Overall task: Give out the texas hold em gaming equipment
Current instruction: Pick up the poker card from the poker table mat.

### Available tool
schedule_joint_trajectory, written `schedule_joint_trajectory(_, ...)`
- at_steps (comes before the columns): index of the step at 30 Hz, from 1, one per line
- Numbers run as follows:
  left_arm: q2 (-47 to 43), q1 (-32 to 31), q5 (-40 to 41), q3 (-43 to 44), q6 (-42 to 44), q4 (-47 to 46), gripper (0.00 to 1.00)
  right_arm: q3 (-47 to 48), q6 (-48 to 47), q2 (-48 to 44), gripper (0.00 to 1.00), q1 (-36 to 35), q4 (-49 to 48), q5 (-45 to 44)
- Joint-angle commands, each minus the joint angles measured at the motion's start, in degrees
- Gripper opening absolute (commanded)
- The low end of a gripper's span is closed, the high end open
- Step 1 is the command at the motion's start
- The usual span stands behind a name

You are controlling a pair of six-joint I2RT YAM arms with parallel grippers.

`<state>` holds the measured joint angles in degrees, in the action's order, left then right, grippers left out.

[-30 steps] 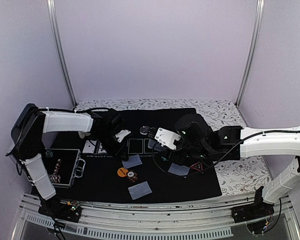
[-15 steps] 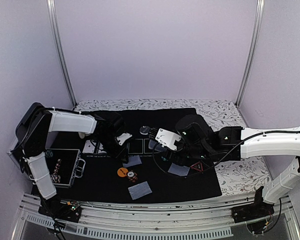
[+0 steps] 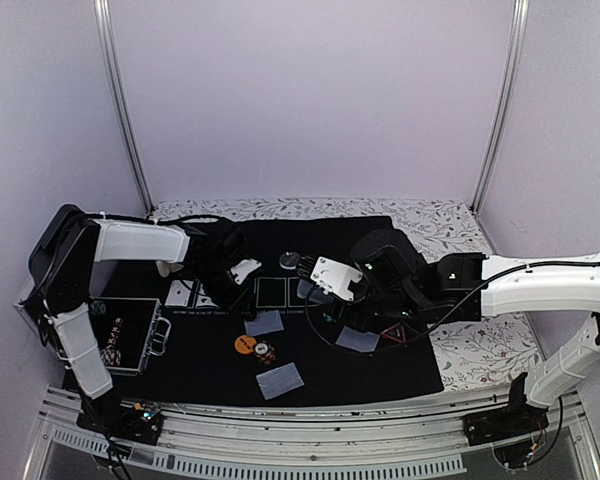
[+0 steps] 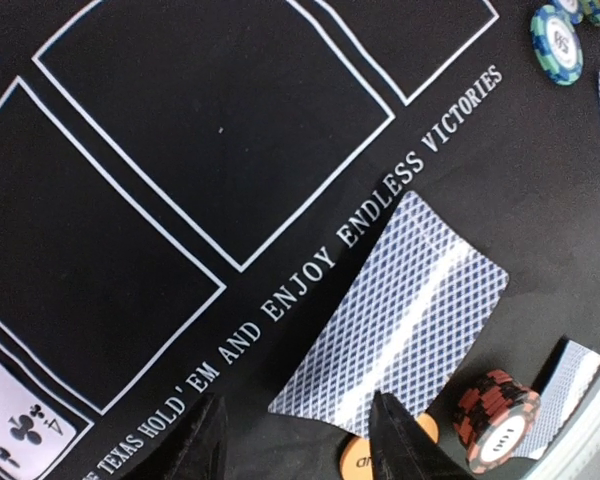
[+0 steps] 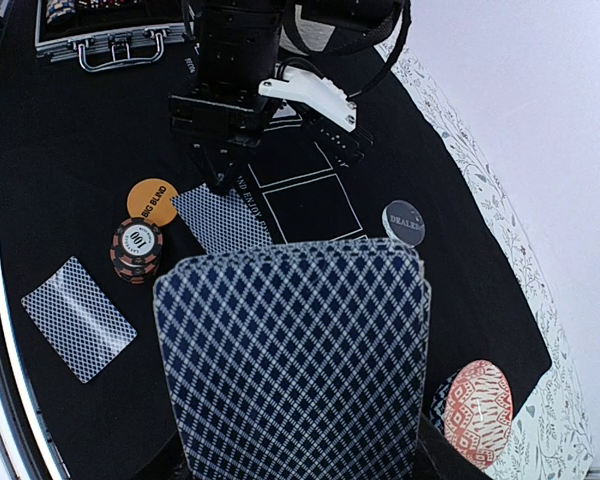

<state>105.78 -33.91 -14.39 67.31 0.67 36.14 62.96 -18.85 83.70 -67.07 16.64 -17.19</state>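
My right gripper (image 5: 295, 468) is shut on a fanned deck of blue-backed playing cards (image 5: 295, 360), held upright over the black mat (image 3: 310, 240). My left gripper (image 4: 300, 450) hangs open just above the mat with nothing between its fingers. In front of the left gripper a face-down card (image 4: 390, 325) lies flat on the mat. An orange big-blind disc (image 4: 365, 458) and a small stack of striped chips (image 4: 495, 432) sit beside that card. A second face-down card (image 3: 279, 380) lies near the front edge. The dealer disc (image 5: 404, 221) rests further back, and the triangle marker (image 3: 394, 334) lies to the right.
An open metal chip case (image 3: 120, 335) stands at the mat's left edge. A face-up clubs card (image 4: 20, 425) fills one printed box. A red patterned bowl (image 5: 477, 410) sits at the right. More chips (image 4: 558, 45) lie by another card (image 3: 357, 339).
My left gripper's jaws have opened wider above the face-down card, which stays flat on the mat. The right arm and its deck have not moved.
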Motion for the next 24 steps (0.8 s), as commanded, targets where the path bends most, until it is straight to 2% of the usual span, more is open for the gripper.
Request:
schedule_joint_trajectory(1, 2.6, 0.5, -1.1, 0.8, 1.0, 0.0, 0.50, -0.5, 0.9, -1.4, 0.51, 0.0, -1.3, 0.5)
schedule_joint_trajectory(10, 3.7, 0.3, -4.2, 0.8, 2.2, 0.0, 0.34, -0.5, 1.1, -1.3, 0.51, 0.0, -1.0, 0.4)
schedule_joint_trajectory(13, 3.8, 0.3, -4.7, 1.1, 2.3, 0.0, 0.21, -0.5, 1.0, -1.0, 0.51, 0.1, -0.9, 0.3)
schedule_joint_trajectory(16, 3.3, 0.4, -5.0, 1.3, 2.2, 0.1, 0.02, -0.2, 0.9, -1.0, 0.51, 0.0, -0.8, 0.2)
schedule_joint_trajectory(24, -3.9, 0.4, -5.3, 2.3, 0.7, 0.3, 0.00, -0.2, 0.7, -0.9, 0.51, 0.1, -0.7, 0.0)
